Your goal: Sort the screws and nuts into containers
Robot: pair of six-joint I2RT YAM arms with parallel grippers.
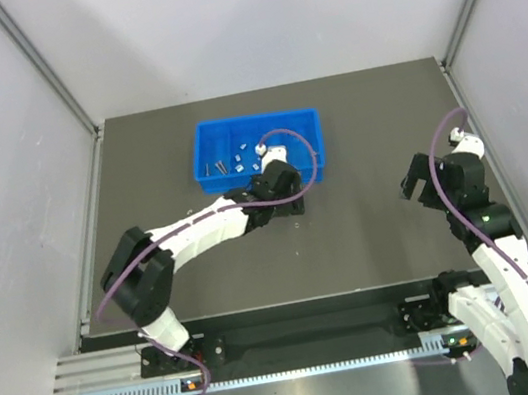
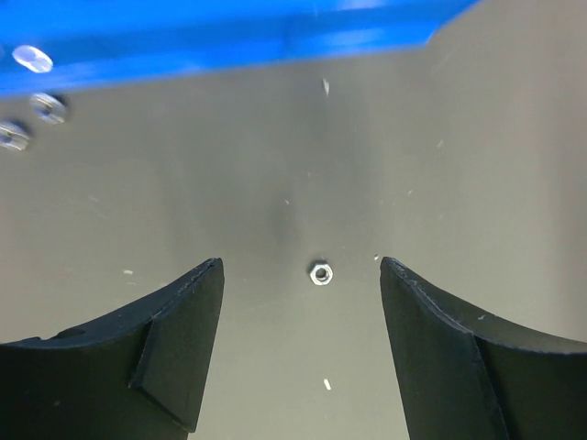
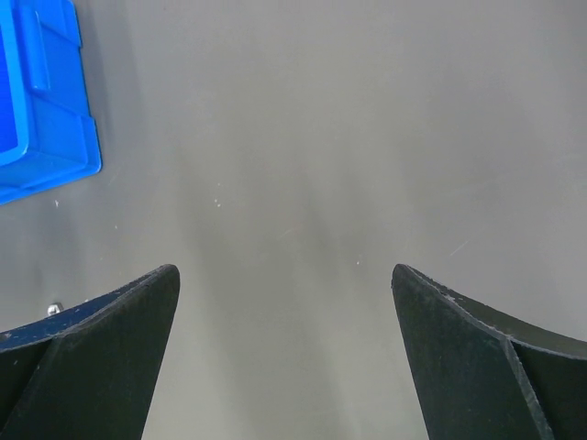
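Note:
The blue tray [image 1: 208,136] stands at the table's back centre, with several small metal pieces [image 1: 237,158] inside. My left gripper [image 1: 288,202] hangs just in front of the tray's front right part. In the left wrist view it is open [image 2: 301,266], low over the table, with one silvery nut [image 2: 321,272] lying between the fingertips, untouched. Two more nuts [image 2: 48,107] lie by the tray wall [image 2: 229,41] at the left. My right gripper [image 1: 415,178] is open and empty [image 3: 284,275] over bare table at the right. No screw shows outside the tray.
The tray's corner [image 3: 41,110] shows at the upper left of the right wrist view. A tiny silvery piece [image 3: 55,309] lies by my right gripper's left finger. Grey walls and metal rails close the table on three sides.

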